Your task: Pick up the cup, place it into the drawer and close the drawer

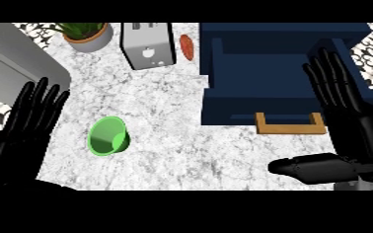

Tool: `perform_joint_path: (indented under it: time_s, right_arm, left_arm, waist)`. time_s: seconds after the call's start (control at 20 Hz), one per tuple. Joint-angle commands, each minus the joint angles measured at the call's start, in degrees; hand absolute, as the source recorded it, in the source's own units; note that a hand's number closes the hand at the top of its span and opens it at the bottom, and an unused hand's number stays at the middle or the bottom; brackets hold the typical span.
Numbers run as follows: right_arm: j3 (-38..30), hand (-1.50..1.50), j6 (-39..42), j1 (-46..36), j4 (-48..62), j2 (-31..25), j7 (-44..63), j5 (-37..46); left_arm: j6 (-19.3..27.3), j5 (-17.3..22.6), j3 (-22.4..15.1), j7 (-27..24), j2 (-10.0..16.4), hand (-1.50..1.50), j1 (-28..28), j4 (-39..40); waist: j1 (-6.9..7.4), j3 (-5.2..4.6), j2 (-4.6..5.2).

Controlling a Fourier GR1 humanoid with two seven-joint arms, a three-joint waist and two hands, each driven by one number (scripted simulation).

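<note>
Although the task called for a grasp, neither hand held anything at this moment. Nearest the lower edge, the right hand point(348, 128) stood at the view's right, fingers point(329, 81) straight and slightly apart, thumb jutting leftward low in the view, and its fingers overlapped the drawer's right side in the view. Whether it touched the drawer could not be told. The left hand point(30, 123) showed at the left edge, open, fingers up and apart, resting.

The green cup point(109, 136) sat on the marbled desk point(175, 148), just right of the left hand but apart from it, and well apart from the right hand. Its mouth faced the view; whether it stood upright or leaned could not be told.

Beyond it to the right, the navy drawer point(277, 61) was pulled open, its wooden handle point(290, 124) toward the robot, and no cup lay inside it. Farther back stood a toaster point(148, 44), a reddish item point(188, 47) beside it, a potted plant point(87, 34) and a grey box-like object at far left.

Judgement: the task sat at its very start. The drawer being open helped; picking up the cup, placing it inside and closing the drawer were all left to do. The left hand seemed better placed for the pick.
</note>
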Motion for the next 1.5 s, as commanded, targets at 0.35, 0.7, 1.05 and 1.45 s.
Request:
perform_joint_path:
  time_s: [0.35,0.7,1.05,1.45]
  right_arm:
    - [-0.86,-1.5,2.12,-5.0,10.16,0.47,-5.08,2.13]
    - [-4.93,-1.5,3.07,-8.52,11.66,-1.56,-4.64,0.38]
    - [-3.35,-1.5,3.69,-5.08,5.23,-0.65,-2.08,0.29]
    - [-4.99,-1.5,1.67,-10.13,8.4,-0.6,-0.06,0.76]
  left_arm:
    - [-4.58,-2.36,5.17,-6.36,2.71,-1.5,-3.6,18.81]
    - [-4.32,-12.04,4.88,-20.21,1.6,-1.5,-4.76,35.89]
    - [-5.3,-15.32,7.31,-30.28,4.37,-1.5,-10.99,54.52]
    - [-4.88,-19.34,9.06,-43.13,7.54,-1.5,-20.73,77.17]
  waist:
    - [-0.18,0.02,0.07]
    - [-0.27,0.0,0.11]
    - [-0.57,0.0,0.05]
    - [-0.65,-0.03,0.1]
